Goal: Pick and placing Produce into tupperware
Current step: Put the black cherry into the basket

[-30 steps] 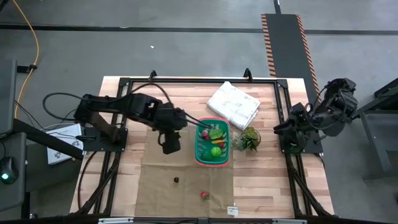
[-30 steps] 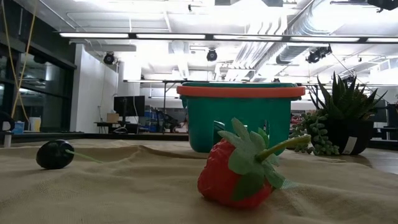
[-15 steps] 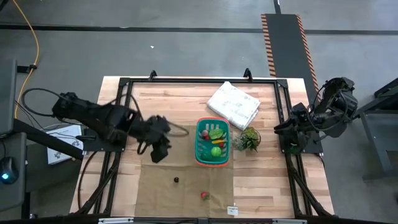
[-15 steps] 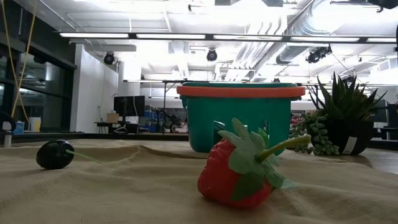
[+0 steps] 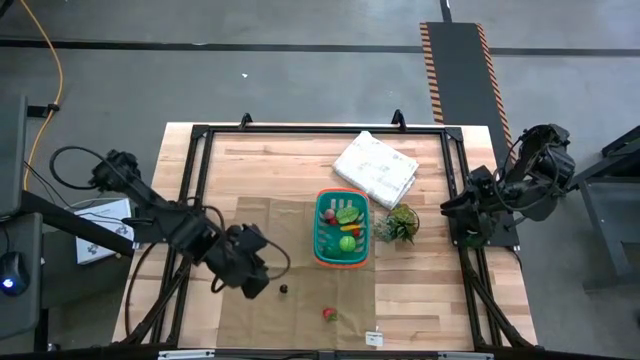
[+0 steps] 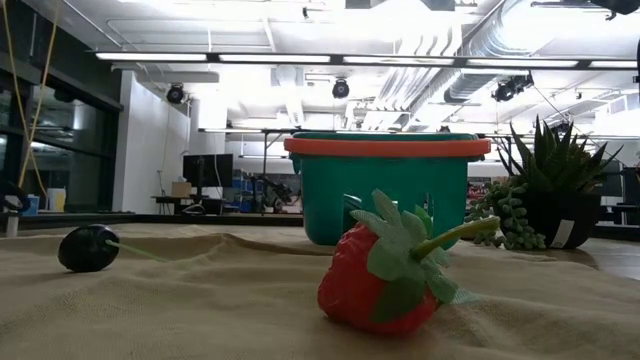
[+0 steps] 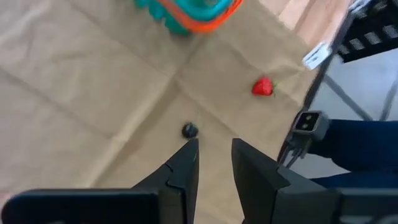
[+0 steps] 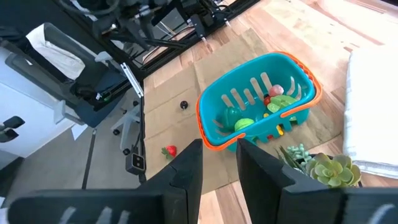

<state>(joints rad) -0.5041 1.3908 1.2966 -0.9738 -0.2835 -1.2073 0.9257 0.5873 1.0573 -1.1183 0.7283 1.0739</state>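
The teal basket (image 5: 341,228), my tupperware, stands mid-table on a tan mat with several produce pieces inside, green ones and a red one (image 8: 266,103). A small dark berry (image 5: 284,290) and a red strawberry (image 5: 327,314) lie on the mat nearer the front edge. My left gripper (image 5: 256,284) hovers just left of the dark berry (image 7: 189,130), its fingers open a little with nothing between them. My right gripper (image 5: 448,208) waits at the table's right side, open and empty, looking toward the basket (image 8: 258,99).
A white rumpled cloth bundle (image 5: 375,167) lies behind the basket. A small spiky potted plant (image 5: 400,222) stands right of it. The tan mat (image 5: 260,235) covers the near middle of the wooden table. Black frame rails (image 5: 180,290) run along the table's sides.
My left gripper has swung away from left of the basket toward the table's left and near edge, come down and rolled about its own line. It now hovers beside the dark berry. The basket, berry and strawberry have stayed put.
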